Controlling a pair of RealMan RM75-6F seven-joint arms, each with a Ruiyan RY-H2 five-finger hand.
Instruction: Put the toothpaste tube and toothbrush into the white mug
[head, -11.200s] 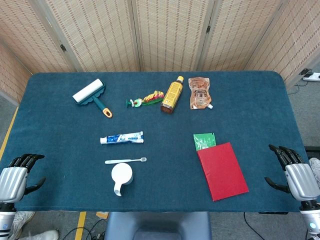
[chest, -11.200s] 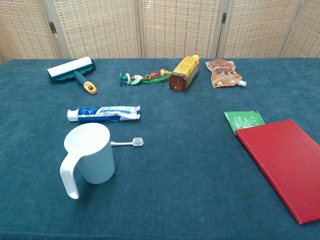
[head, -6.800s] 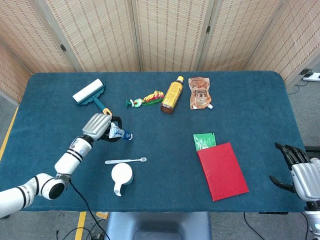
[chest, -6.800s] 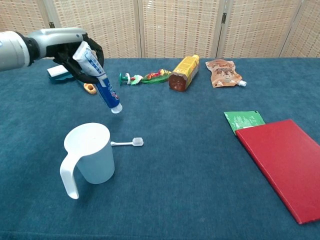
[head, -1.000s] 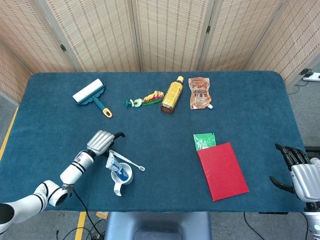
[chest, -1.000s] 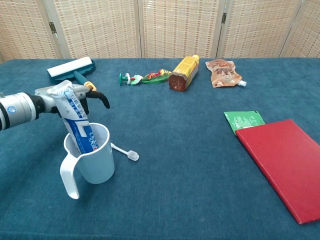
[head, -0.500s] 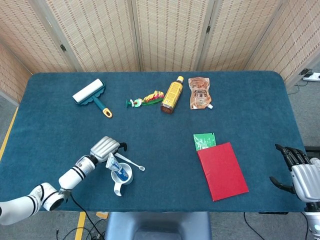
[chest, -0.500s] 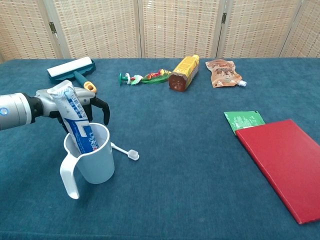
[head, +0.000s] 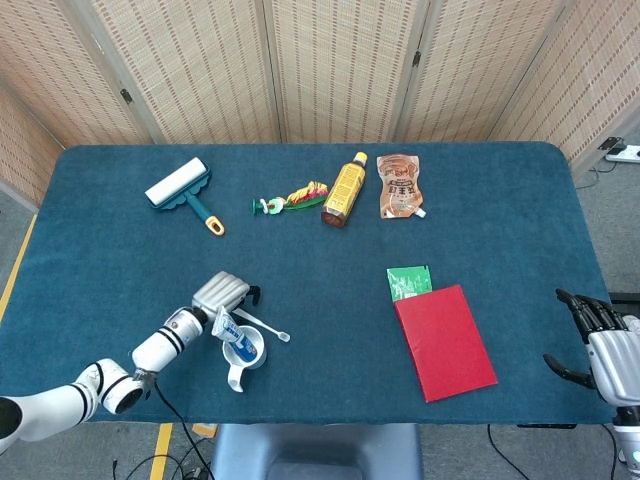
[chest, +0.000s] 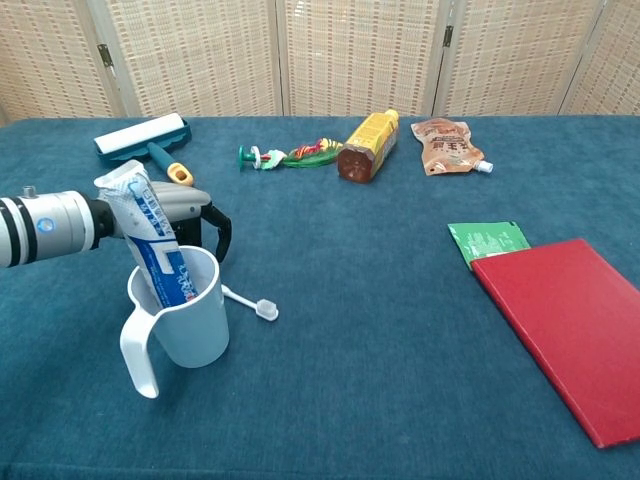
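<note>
We see the tube (chest: 152, 243) standing tilted in the mug (chest: 180, 318), its crimped end sticking out. The toothbrush (chest: 250, 302) lies on the desk (chest: 380, 330) just beside the mug. Our left hand (chest: 195, 222) hovers behind the mug over the brush handle, fingers curled down and holding nothing. Our right hand (head: 608, 350) hovers at the desk's far right edge, fingers apart.

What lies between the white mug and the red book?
The toothbrush beside the white mug, then bare blue cloth up to the red book; the chest view shows it.
</note>
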